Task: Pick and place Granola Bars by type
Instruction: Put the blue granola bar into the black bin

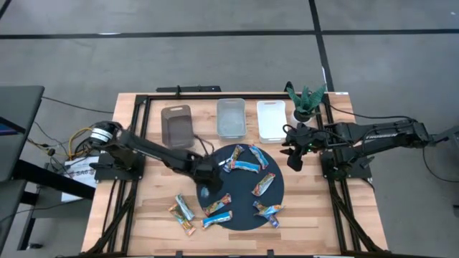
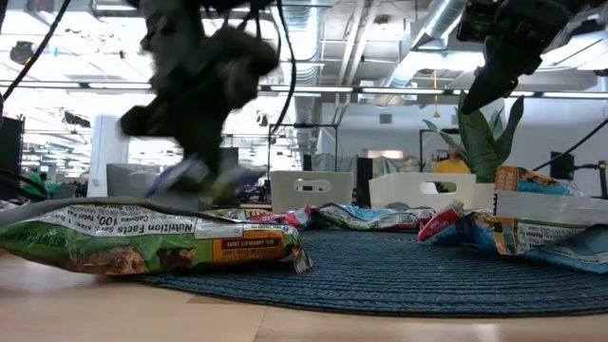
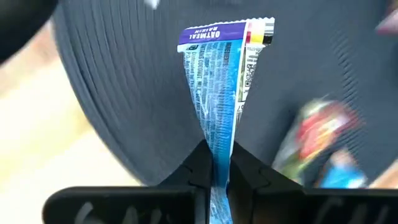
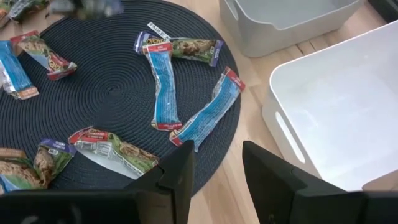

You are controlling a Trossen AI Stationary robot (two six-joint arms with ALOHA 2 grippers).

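- Left wrist view shows the left gripper (image 3: 216,174) with its fingers (image 3: 198,168) pressed together on a blue granola bar (image 3: 219,93), which hangs above the dark round mat (image 3: 124,93).
- The held bar has a shiny blue wrapper with a purple band at its far end, and "OATMEAL RAISIN" is readable there.
- In the high view the left gripper (image 1: 206,175) is over the left side of the mat (image 1: 280,193), in the middle of the wooden table (image 1: 315,215).
- The right gripper (image 4: 214,165) has its fingers apart and holds nothing; it hangs by the mat edge, near the white bin (image 4: 336,112).
- On the mat below it lie two long blue bars (image 4: 163,87), and several multicoloured ones.
- Three bins stand behind the mat: one brown (image 1: 177,125), one grey (image 1: 231,118), one white.
- In the low view, the nearest green wrapper (image 2: 142,242) reads "Nutrition Facts".
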